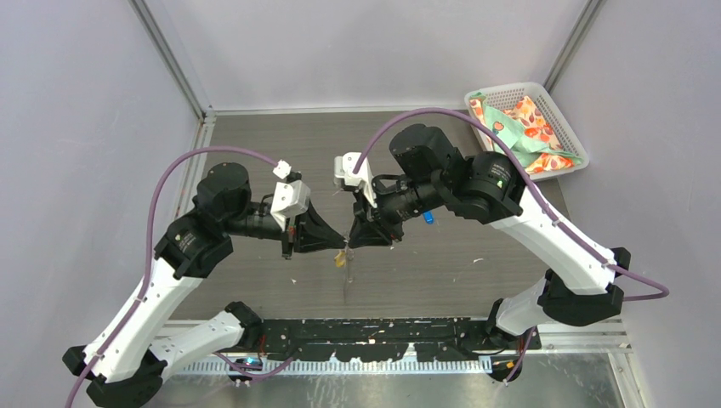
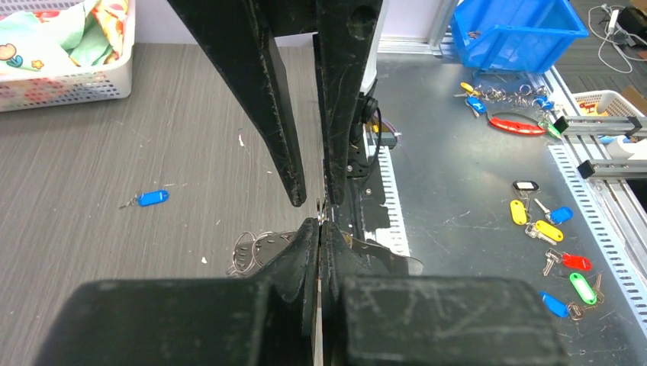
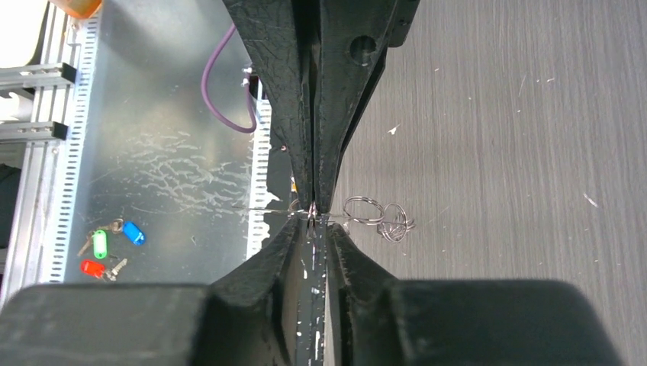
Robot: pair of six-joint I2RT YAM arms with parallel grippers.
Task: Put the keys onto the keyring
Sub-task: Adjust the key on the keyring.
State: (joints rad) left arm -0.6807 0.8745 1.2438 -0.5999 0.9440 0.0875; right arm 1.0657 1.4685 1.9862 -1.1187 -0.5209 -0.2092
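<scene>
Both grippers meet tip to tip above the middle of the table. My left gripper (image 1: 339, 243) (image 2: 319, 223) is shut on a small metal bit of the keyring (image 3: 311, 216). My right gripper (image 1: 352, 241) (image 3: 313, 229) faces it, jaws a narrow gap apart around that metal bit, so it is open. Thin grey loops of the keyring (image 3: 374, 213) (image 2: 246, 255) show just beyond the tips. The yellow-headed key (image 1: 341, 258) dangles under the meeting point. The blue-headed key (image 1: 428, 218) (image 2: 152, 198) lies loose on the table, right of the grippers.
A white basket (image 1: 557, 109) (image 2: 53, 88) of patterned cloth stands at the back right corner. On the metal bench past the near edge lie several spare tagged keys (image 2: 545, 229) (image 3: 114, 245) and a blue bin (image 2: 519, 30). The black base rail (image 1: 383, 336) runs along the front.
</scene>
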